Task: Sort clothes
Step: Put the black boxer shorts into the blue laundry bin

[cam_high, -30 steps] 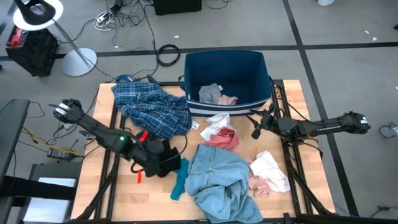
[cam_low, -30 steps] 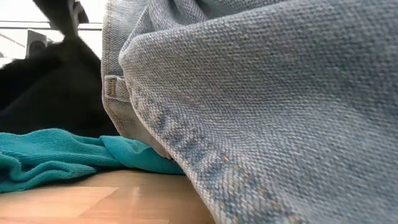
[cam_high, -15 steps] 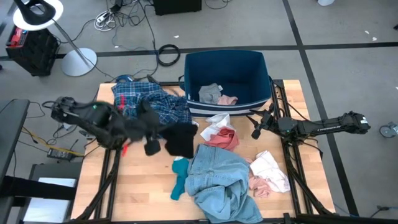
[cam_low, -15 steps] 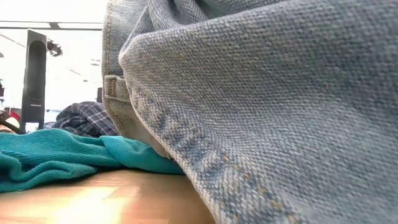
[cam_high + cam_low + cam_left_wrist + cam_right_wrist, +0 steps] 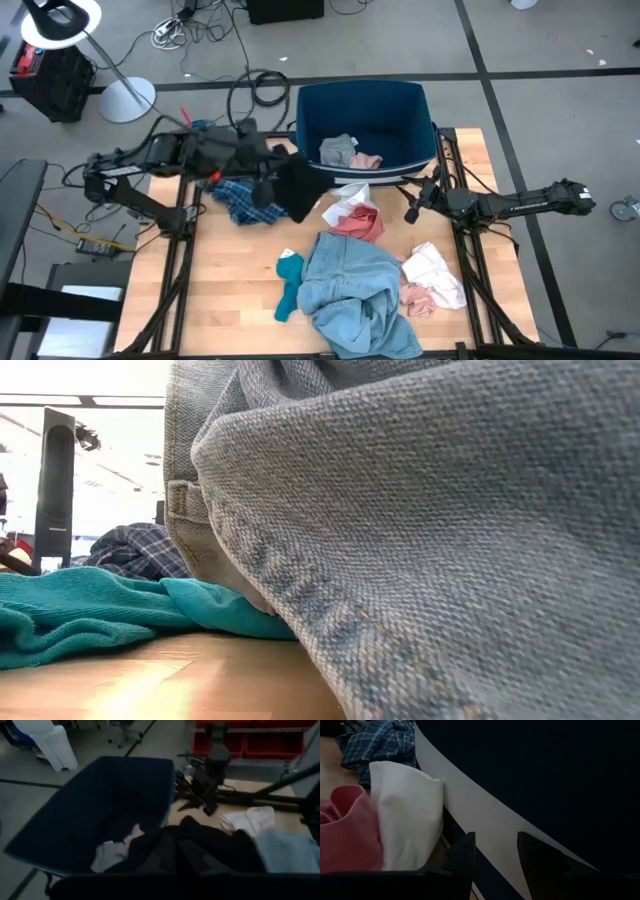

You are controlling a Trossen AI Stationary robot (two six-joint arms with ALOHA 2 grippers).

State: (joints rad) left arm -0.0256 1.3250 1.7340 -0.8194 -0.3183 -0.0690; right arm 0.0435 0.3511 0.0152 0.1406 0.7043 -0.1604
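My left gripper (image 5: 268, 178) is raised beside the dark-blue bin's (image 5: 415, 110) near left corner and is shut on a black garment (image 5: 297, 190). The plaid shirt (image 5: 235, 200) lies under the arm on the table's far left. The denim piece (image 5: 350, 290) and teal sock (image 5: 288, 285) lie near the front; the denim fills the low view (image 5: 420, 540). Pink and white items (image 5: 352, 212) lie before the bin, and others (image 5: 430, 280) lie at the right. My right gripper (image 5: 411, 210) is open and empty, low beside the bin's front wall (image 5: 485, 820). My left gripper holds the black garment (image 5: 190, 850) lifted clear of the table. The garment hangs in a bunch below and in front of the fingers, next to the bin's near left corner. The cloth itself hides the fingers, so the part held cannot be told.
A grey item (image 5: 338, 150) and a pink item (image 5: 366, 160) lie inside the bin. Bare wood shows at the table's near left (image 5: 220, 290). Cables and a lamp stand are on the floor beyond the table's far edge.
My left gripper has risen from the table's near left and swung toward the far edge and the bin, carrying the black garment. The garment has gone from hanging beside the teal sock to hanging clear next to the bin.
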